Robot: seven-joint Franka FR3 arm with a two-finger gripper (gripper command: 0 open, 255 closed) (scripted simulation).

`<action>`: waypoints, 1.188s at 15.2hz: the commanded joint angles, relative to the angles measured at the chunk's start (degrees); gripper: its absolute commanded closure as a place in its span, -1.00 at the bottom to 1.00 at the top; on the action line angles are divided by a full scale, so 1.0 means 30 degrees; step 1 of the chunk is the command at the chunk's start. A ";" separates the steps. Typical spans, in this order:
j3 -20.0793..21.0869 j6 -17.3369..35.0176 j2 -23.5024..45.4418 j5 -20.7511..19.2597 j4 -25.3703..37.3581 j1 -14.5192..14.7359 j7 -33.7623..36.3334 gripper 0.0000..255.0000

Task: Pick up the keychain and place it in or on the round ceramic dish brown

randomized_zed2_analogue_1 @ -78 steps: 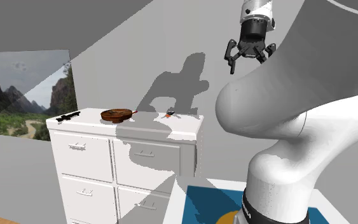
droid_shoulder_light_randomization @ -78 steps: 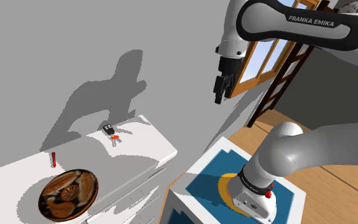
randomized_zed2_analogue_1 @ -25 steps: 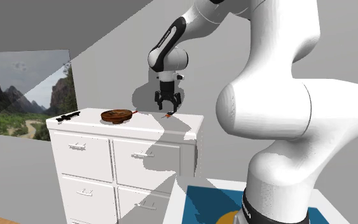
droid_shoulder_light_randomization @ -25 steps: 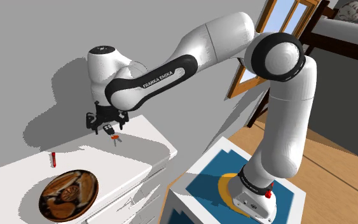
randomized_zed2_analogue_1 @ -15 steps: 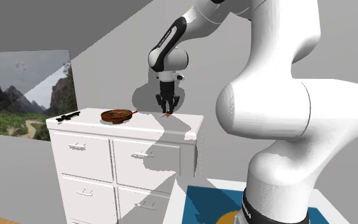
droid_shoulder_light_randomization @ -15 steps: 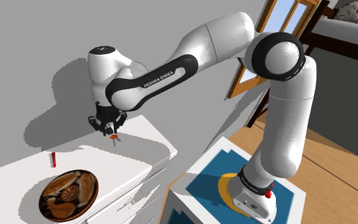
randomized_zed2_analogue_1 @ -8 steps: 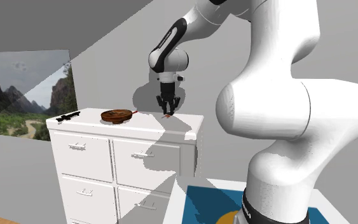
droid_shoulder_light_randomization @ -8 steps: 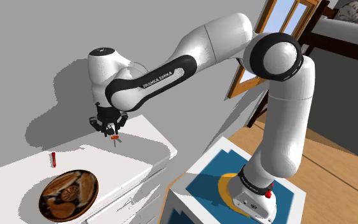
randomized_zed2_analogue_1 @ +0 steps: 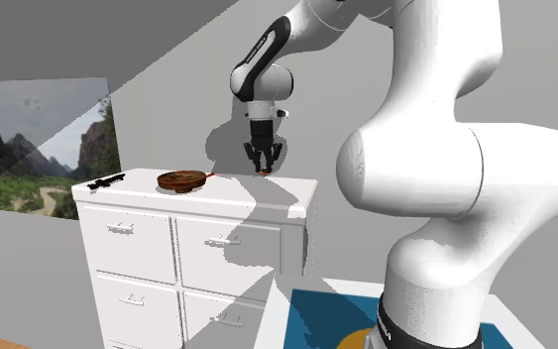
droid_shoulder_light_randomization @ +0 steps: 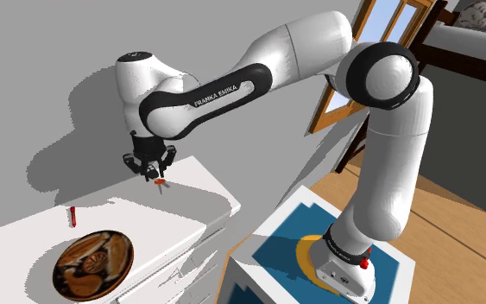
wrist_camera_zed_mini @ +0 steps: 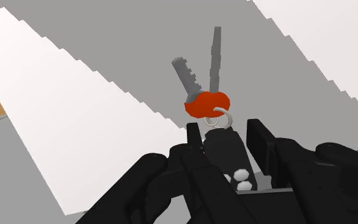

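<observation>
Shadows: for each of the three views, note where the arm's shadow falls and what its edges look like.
Shoulder view: a grey shadow lies on the wall behind the gripper and on the cabinet top. Second exterior view: shadow on the wall and down the drawer fronts. Wrist view: behind the keychain, shadow edges on the white top are jagged, stair-stepped.

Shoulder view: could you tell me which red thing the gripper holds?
The keychain with its red tag, hanging from the gripper; the red stick lies on the cabinet.
</observation>
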 commanded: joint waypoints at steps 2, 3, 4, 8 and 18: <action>0.0063 0.0089 -0.0409 0.0127 0.0643 -0.0102 -0.0053 1.00; 0.0095 -0.0127 -0.0507 0.0199 0.0777 -0.0120 -0.0102 1.00; 0.0122 -0.0345 -0.0601 0.0270 0.0917 -0.0134 -0.0151 1.00; 0.0227 -0.1234 -0.0941 0.0524 0.1523 -0.0181 -0.0330 1.00; 0.0992 -0.2437 -0.1245 0.0535 0.2311 0.1189 0.1603 1.00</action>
